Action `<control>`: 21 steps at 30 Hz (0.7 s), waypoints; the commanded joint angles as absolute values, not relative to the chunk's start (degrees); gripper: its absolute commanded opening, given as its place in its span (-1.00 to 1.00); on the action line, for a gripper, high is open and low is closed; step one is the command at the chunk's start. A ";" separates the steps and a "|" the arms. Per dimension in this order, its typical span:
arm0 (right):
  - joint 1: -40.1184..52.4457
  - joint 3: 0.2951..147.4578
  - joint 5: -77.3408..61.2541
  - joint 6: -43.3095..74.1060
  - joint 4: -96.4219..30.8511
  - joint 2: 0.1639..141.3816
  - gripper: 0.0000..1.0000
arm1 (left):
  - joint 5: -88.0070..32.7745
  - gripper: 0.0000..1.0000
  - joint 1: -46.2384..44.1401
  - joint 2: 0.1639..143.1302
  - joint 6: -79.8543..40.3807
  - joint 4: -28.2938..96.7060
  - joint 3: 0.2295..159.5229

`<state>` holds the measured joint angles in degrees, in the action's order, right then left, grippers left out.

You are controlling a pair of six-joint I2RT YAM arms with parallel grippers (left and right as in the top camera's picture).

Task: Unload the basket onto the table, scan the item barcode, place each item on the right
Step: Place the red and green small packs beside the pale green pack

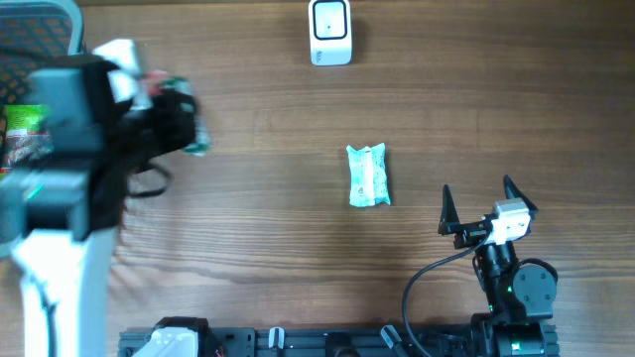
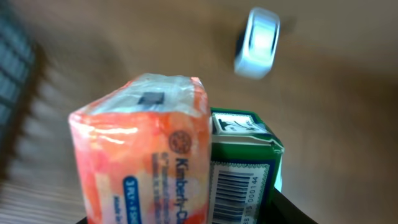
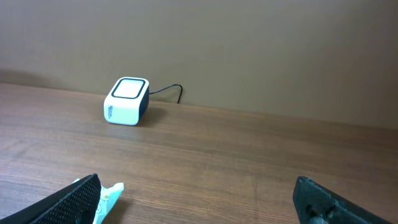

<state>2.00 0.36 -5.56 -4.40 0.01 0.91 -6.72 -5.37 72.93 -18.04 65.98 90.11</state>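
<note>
My left gripper (image 2: 186, 219) is raised over the table's left side, shut on two items side by side. One is an orange-and-white tissue pack (image 2: 140, 155). The other is a green box (image 2: 242, 168) with its barcode label facing the wrist camera. In the overhead view, this gripper (image 1: 171, 111) and its load are blurred. The white scanner (image 1: 330, 32) stands at the far edge of the table; it also shows as the scanner (image 2: 257, 42) beyond the held items. My right gripper (image 1: 477, 188) stands open near the front right, nothing between its fingers.
A teal wrapped packet (image 1: 368, 176) lies in the middle of the table, just left of my right gripper's left finger (image 3: 71, 200). A grey mesh basket (image 1: 45, 25) with packaged goods (image 1: 25, 134) sits at the far left. The scanner (image 3: 127, 101) has a cable behind it.
</note>
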 commanded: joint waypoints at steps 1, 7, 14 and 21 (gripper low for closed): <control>2.07 0.30 -5.65 -4.36 0.30 0.80 0.99 | -6.15 -0.05 -13.43 80.84 -22.17 63.13 82.56; 2.07 0.30 -5.65 -4.34 0.30 0.80 0.99 | -6.17 -0.06 -25.28 97.30 -26.24 53.54 74.91; 2.07 0.30 -5.65 -4.36 0.30 0.80 0.99 | -6.79 -0.02 -34.52 112.29 -29.50 44.07 74.83; 2.07 0.30 -5.65 -4.34 0.30 0.80 0.99 | -6.37 1.00 -35.35 114.78 -29.67 40.01 74.85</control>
<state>2.00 0.36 -5.56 -4.40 0.01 0.91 -6.52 -35.62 114.54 -28.73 40.75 75.16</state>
